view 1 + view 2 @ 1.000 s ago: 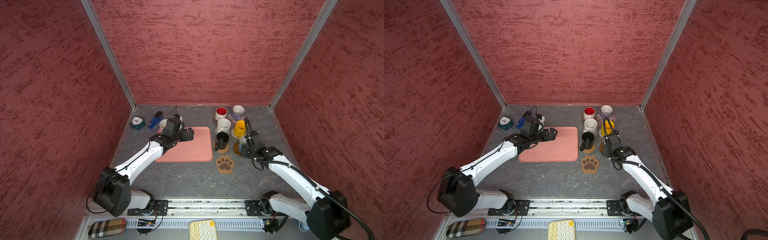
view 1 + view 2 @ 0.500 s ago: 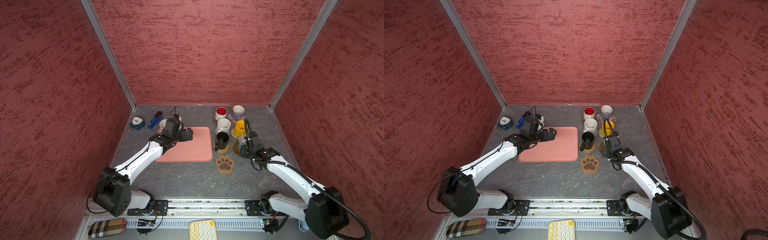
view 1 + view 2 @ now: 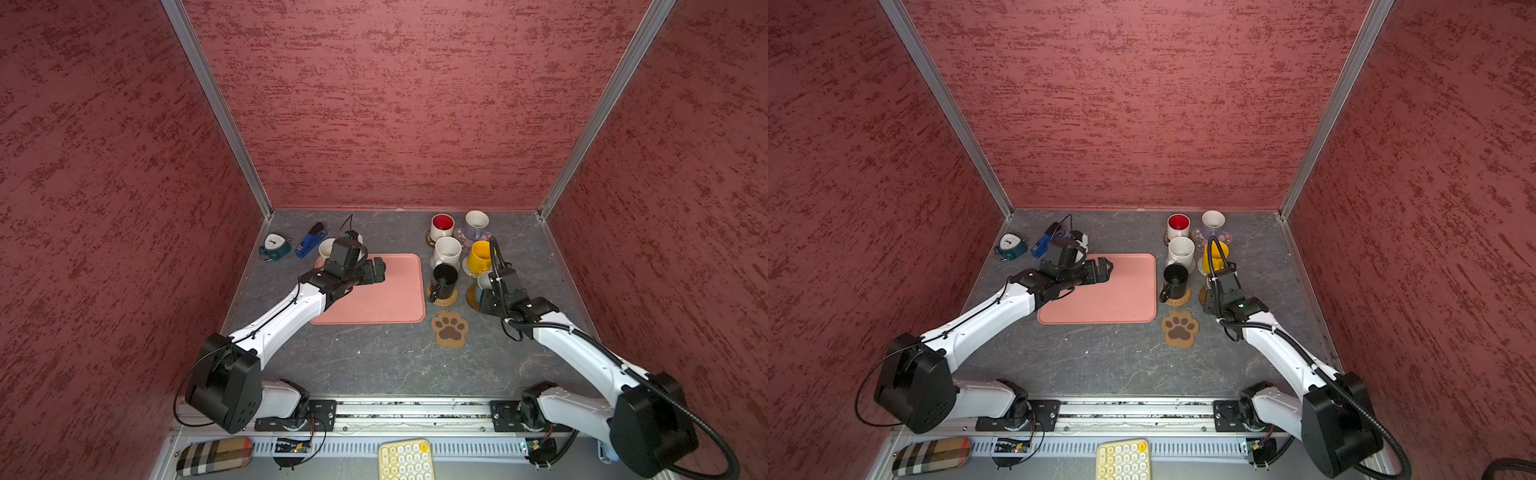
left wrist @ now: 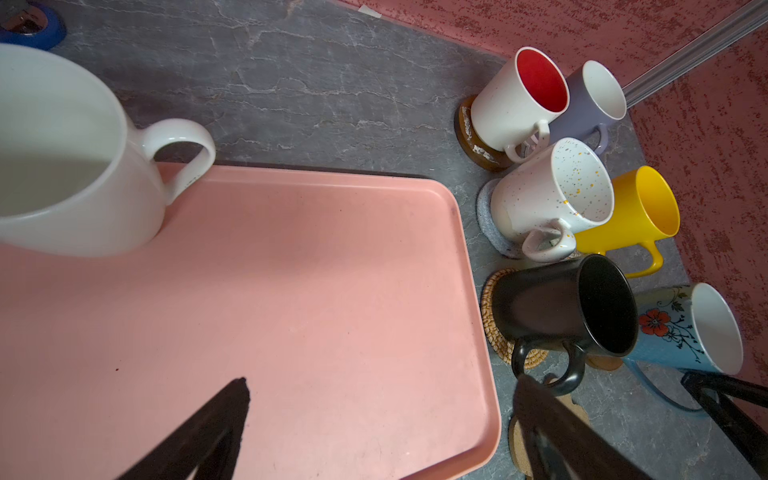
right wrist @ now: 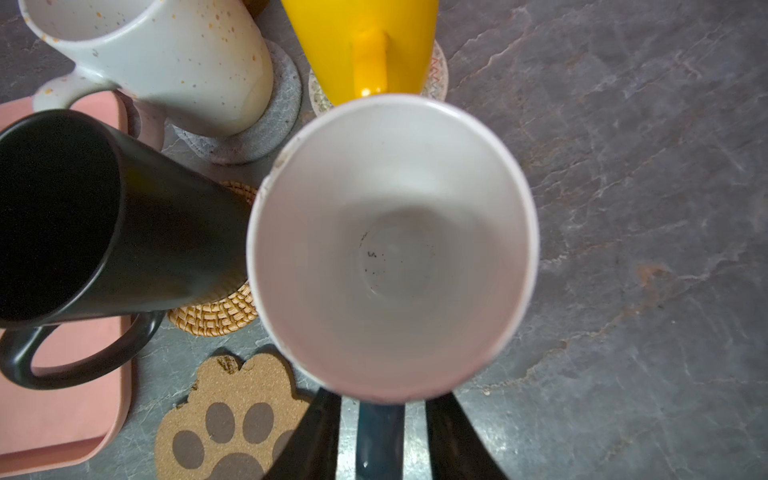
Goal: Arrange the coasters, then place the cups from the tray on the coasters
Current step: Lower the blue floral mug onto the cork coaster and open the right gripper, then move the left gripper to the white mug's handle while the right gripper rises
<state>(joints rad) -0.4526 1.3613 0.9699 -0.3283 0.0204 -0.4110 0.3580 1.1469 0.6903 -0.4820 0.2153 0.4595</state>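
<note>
Though the right gripper (image 5: 380, 415) hides most of it from above, the light blue cup (image 4: 681, 328) stands off the tray (image 3: 395, 299), toward the table's (image 3: 374, 365) right edge.
Its handle (image 5: 380, 440) sits between parted jaws, with a slim gap on either side. Only a sliver of the amber coaster (image 3: 471, 297) beneath it shows. The plain white cup (image 4: 62, 166), cut off in the left wrist view, stands on the tray's far left corner. The left gripper (image 4: 380, 380) is wide open over the tray. The paw-print coaster (image 3: 449, 328) lies near its near right corner.

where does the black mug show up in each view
Top view: black mug right of the pink tray.
Top view: black mug right of the pink tray.
Left wrist: black mug between pink tray and light blue mug.
Right wrist: black mug beside the light blue mug.
Shared landmark: rattan coaster under it.
</note>
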